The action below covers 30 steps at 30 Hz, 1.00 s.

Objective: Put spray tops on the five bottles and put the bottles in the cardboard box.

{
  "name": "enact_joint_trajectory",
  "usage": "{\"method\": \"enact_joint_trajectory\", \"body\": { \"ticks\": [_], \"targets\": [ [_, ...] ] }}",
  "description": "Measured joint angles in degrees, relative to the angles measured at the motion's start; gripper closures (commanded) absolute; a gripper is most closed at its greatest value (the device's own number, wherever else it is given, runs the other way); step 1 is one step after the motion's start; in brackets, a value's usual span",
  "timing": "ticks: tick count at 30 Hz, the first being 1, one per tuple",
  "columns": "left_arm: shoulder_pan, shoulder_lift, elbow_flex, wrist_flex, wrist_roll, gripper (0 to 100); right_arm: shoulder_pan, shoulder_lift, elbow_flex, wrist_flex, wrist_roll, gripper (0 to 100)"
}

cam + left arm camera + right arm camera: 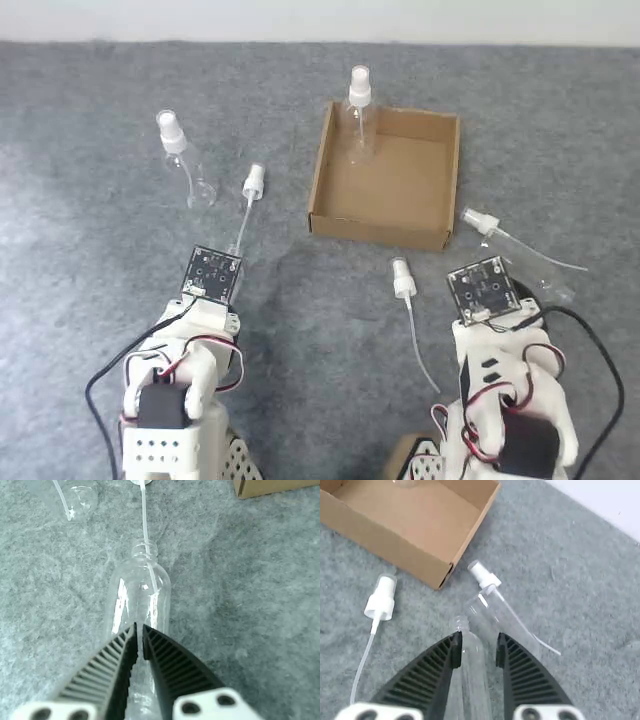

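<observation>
Both arms sit over uncapped bottles on the grey carpet, with one finished bottle in the cardboard box.

From above, a capped bottle stands in the box's far corner, a second capped bottle sits well to its left, and a loose spray top lies between the arms, whose wrist boards cover the jaws. The left wrist view supplies them: the left gripper is pinched to a thin slit, holding nothing, above an open-necked bottle that lies on its side with a spray tube running into its neck. In the right wrist view the right gripper stands moderately wide astride a clear bottle; whether the fingers touch it is unclear. Another spray top lies just beside the box corner.
</observation>
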Motion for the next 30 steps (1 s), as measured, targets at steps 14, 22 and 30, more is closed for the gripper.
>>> {"method": "enact_joint_trajectory", "body": {
  "ticks": [14, 22, 30],
  "targets": [
    [0.0, 0.0, 0.0, 0.0, 0.0, 99, 0.0, 37.0, -16.3, 0.3, 6.5, 90.7],
    [0.0, 0.0, 0.0, 0.0, 0.0, 99, 0.1, 45.6, -16.8, 0.3, 7.6, 90.7],
    [0.0, 0.0, 0.0, 0.0, 0.0, 99, 0.1, 45.6, -16.8, 0.3, 7.7, 90.7]
  ]
}}
